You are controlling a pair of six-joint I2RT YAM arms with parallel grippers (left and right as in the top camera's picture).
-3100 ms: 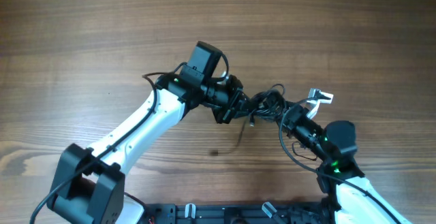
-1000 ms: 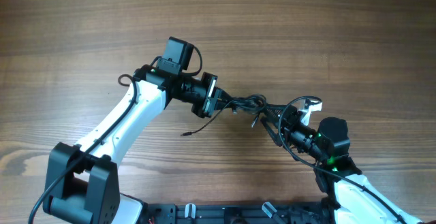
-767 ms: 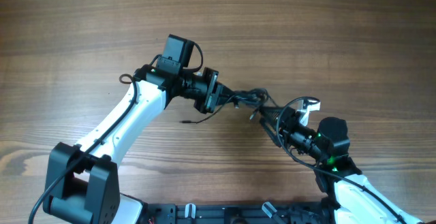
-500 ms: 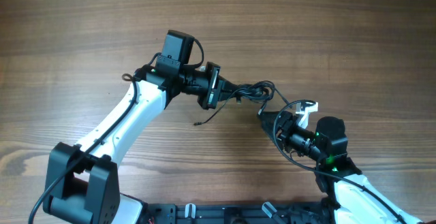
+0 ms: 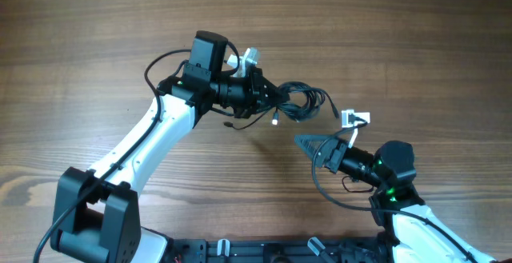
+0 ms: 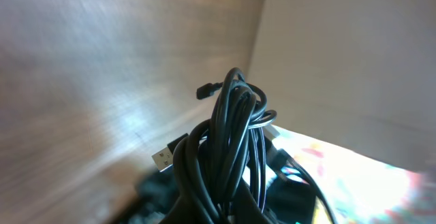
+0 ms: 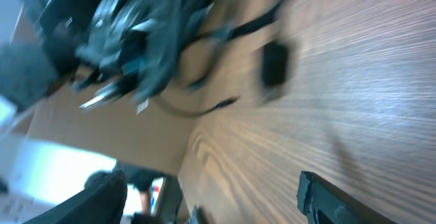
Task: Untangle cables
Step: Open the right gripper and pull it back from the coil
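Cables [image 5: 298, 103] make up one tangled black bunch. The strands loop over one another too tightly to be counted. The bunch is near the middle of the wooden surface [image 5: 400, 23] and juts rightward out of the left gripper [image 5: 266, 98].

In the left wrist view the cables [image 6: 228, 149] fill the lower middle as a thick sheaf of loops rising to a bend at the top. Two plugs show there: a flat metal plug [image 6: 163, 158] at the sheaf's left and a small black plug [image 6: 204, 90] higher up. From overhead a pale plug end [image 5: 276, 121] hangs just below the bunch, and one thin loose end [image 5: 230, 124] trails under the left gripper's wrist.

There are two arms, each with one gripper. A thicker arm wire [image 5: 152, 69] arcs beside the left arm, apart from the bunch.

The left gripper is clamped on the near end of the bunch, and the cables hide its jaws in its own camera. The right gripper [image 5: 308, 144], blurred, is below and to the right of the bunch, clear of it and pointing toward it. In the right wrist view its fingers [image 7: 330, 197] sit at the lower corners, spread wide, with wood and some dark background things between them. The bunch [image 7: 143, 20] is a dark blur at upper left there, well apart from those fingers. A dark patch [image 7: 274, 64] beside it is too smeared to identify.
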